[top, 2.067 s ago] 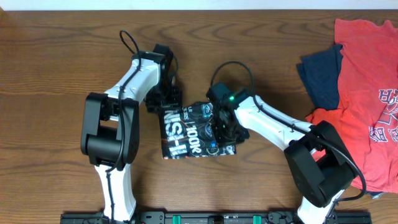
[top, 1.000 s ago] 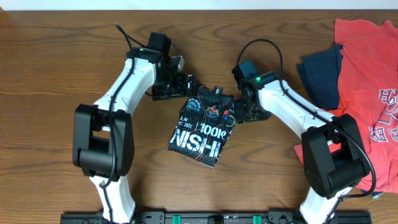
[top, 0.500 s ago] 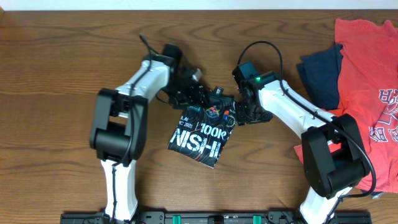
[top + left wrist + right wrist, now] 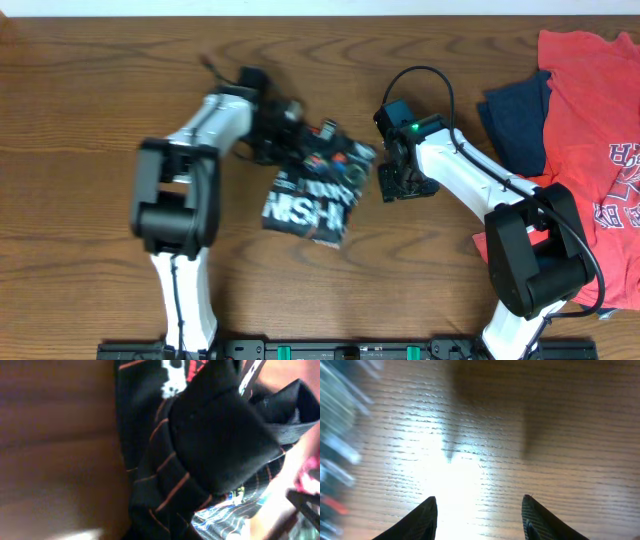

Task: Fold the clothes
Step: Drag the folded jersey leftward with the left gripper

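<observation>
The clothes, a folded black jersey (image 4: 310, 195) with white lettering and thin orange lines, lie mid-table, tilted. My left gripper (image 4: 300, 140) sits at the jersey's upper left corner and is shut on the fabric. In the left wrist view, bunched black jersey cloth (image 4: 220, 445) fills the middle of the frame and hides the fingers. My right gripper (image 4: 392, 187) hovers low over bare wood just right of the jersey. In the right wrist view that gripper (image 4: 479, 497) is open with nothing between its fingertips. A blurred edge of the jersey (image 4: 332, 435) shows at the left of that view.
A red T-shirt with lettering (image 4: 590, 150) is spread at the right edge of the table. A plain navy garment (image 4: 518, 120) lies partly under it. The wooden table (image 4: 100, 120) shows bare to the left of the arms.
My left gripper has closed on the jersey's top corner. The jersey has shifted up and to the left and turned a little, away from the right gripper. The right arm has hardly moved.
</observation>
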Robot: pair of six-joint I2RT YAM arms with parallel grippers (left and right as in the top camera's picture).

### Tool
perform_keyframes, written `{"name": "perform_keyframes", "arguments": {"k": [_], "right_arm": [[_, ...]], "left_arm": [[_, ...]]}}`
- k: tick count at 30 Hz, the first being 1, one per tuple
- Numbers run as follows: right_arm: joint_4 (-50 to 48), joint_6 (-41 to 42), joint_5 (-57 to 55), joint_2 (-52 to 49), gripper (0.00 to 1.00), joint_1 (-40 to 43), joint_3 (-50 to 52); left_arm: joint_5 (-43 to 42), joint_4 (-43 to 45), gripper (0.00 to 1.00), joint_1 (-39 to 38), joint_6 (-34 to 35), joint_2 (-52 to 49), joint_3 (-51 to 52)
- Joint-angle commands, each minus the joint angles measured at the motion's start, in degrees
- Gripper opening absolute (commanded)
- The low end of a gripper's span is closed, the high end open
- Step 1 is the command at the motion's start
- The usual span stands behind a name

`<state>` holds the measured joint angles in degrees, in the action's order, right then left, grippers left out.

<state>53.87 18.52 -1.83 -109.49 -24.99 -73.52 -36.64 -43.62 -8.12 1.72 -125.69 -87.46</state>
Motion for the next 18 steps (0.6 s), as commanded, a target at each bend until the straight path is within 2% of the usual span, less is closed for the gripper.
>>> {"name": "perform_keyframes", "arguments": {"k": [1, 11, 13, 14, 15, 17, 18], "right_arm": [[0.3, -0.8, -1.4, -0.2, 0.53, 0.4, -0.7], [0.6, -0.8, -2.3, -0.2, 0.53, 0.6, -0.7], [0.5, -0.8, -2.3, -0.2, 0.54, 0.6, -0.7], [0.3, -0.8, -2.3, -0.2, 0.54, 0.6, -0.7], [0.1, -0.8, -2.3, -0.2, 0.54, 0.6, -0.7], [-0.3, -0.8, -2.3, -0.2, 0.55, 0.6, -0.7], [-0.5, -0.8, -2.3, -0.2, 0.55, 0.6, -0.7]], "left_arm": [[9.0, 0.0, 0.06, 9.4, 4.0, 4.4, -1.2], [10.4, 0.1, 0.07, 36.6, 9.8, 7.7, -0.9], [10.4, -0.4, 0.12, 40.4, 9.8, 7.7, -0.9], [10.4, -0.7, 0.17, 41.8, 9.8, 7.7, -0.9], [10.4, -0.9, 0.29, 43.2, 9.8, 7.7, -0.9], [10.4, -1.1, 0.65, 45.3, 9.8, 7.7, -0.9], [10.4, -1.1, 0.90, 46.1, 9.8, 7.7, -0.9]]}}
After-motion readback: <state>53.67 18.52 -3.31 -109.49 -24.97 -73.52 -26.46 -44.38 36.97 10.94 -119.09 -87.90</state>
